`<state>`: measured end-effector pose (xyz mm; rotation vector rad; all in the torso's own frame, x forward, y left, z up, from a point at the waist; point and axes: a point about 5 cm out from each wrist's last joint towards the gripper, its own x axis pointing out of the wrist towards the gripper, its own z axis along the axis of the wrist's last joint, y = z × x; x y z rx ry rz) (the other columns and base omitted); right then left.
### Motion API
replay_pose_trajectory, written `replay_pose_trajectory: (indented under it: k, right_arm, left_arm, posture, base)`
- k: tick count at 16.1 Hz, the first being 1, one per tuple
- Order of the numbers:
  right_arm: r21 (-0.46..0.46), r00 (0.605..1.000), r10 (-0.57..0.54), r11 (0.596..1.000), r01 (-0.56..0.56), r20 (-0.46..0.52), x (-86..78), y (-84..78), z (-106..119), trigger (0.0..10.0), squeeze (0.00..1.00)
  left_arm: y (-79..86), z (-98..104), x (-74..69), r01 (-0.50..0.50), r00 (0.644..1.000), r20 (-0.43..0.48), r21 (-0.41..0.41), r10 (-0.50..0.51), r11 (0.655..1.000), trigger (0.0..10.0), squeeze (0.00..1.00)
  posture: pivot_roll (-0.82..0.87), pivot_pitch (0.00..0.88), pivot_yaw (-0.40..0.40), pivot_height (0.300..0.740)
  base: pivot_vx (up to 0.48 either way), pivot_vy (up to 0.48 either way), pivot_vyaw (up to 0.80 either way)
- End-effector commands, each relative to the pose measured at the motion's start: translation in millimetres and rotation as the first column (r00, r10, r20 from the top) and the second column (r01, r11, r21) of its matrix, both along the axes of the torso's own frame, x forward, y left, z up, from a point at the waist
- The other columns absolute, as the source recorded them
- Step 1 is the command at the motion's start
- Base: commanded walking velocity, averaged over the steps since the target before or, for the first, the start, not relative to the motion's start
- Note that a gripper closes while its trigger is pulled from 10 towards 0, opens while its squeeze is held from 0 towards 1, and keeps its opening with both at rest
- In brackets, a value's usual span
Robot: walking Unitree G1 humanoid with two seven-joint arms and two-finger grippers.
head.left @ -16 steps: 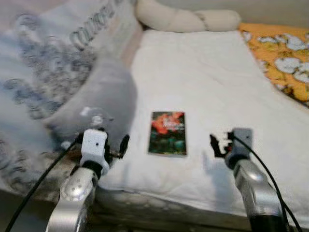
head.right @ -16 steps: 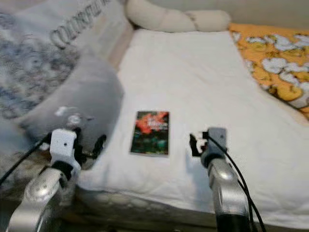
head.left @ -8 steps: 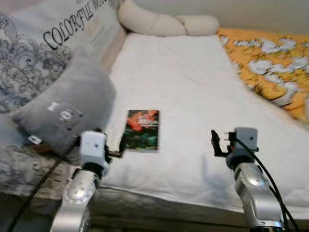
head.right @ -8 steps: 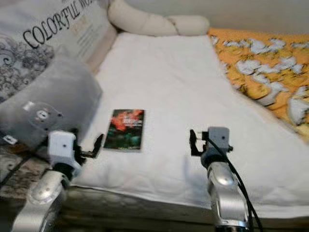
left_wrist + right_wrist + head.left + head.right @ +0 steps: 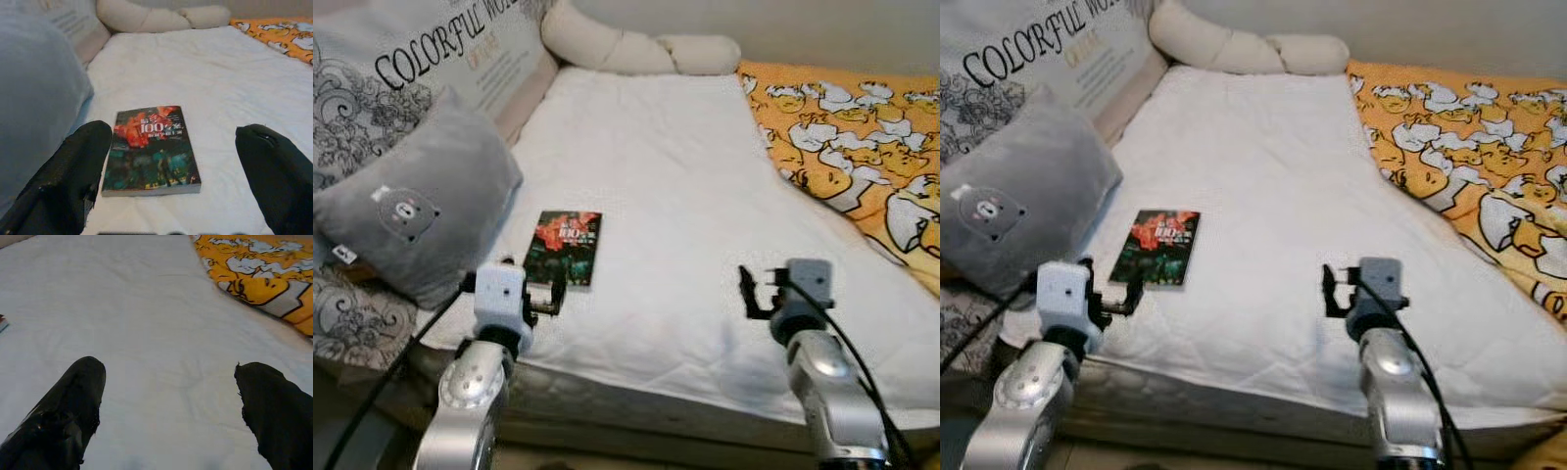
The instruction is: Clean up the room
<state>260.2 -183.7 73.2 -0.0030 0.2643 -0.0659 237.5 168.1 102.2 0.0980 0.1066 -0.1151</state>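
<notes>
White mattress (image 5: 675, 176): broad bare stretch through the middle, open from the near edge to the far end.

Book (image 5: 563, 247) lies flat on it near the robot's left, bare sheet on its right and far sides. Left gripper (image 5: 171, 171) sits just short of the book's near edge, fingers spread.

Grey cushion (image 5: 416, 220) crowds close on the book's left; printed pillow (image 5: 431, 59) behind it.

Right gripper (image 5: 171, 406), fingers apart, faces bare sheet.

Orange blanket (image 5: 862, 147) covers the right side. Cream bolster (image 5: 636, 49) closes the far end.
</notes>
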Motion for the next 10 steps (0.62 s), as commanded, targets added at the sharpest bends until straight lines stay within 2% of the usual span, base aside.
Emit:
replay_pose_trajectory:
  k: [1, 10]
  right_arm:
    - [-0.003, 1.0, 0.007, 1.0, -0.007, 0.003, 0.6, 2.6, 2.4, 10.0, 1.0]
    - [-0.015, 1.0, 0.011, 1.0, -0.011, -0.004, -0.6, 1.1, 2.7, 10.0, 1.0]
  left_arm:
    - [3.3, -4.0, -0.3, -0.011, 1.0, -0.017, 0.009, 0.011, 1.0, 10.0, 0.0]
    - [0.9, -4.6, 0.7, -0.005, 1.0, -0.02, 0.011, 0.005, 1.0, 10.0, 0.0]
  posture:
    - [0.04, 0.0, -0.002, 0.74]
    - [0.04, 0.0, -0.001, 0.74]
  base:
    - [0.0, -0.334, 0.0]
    - [0.0, -0.336, 0.0]
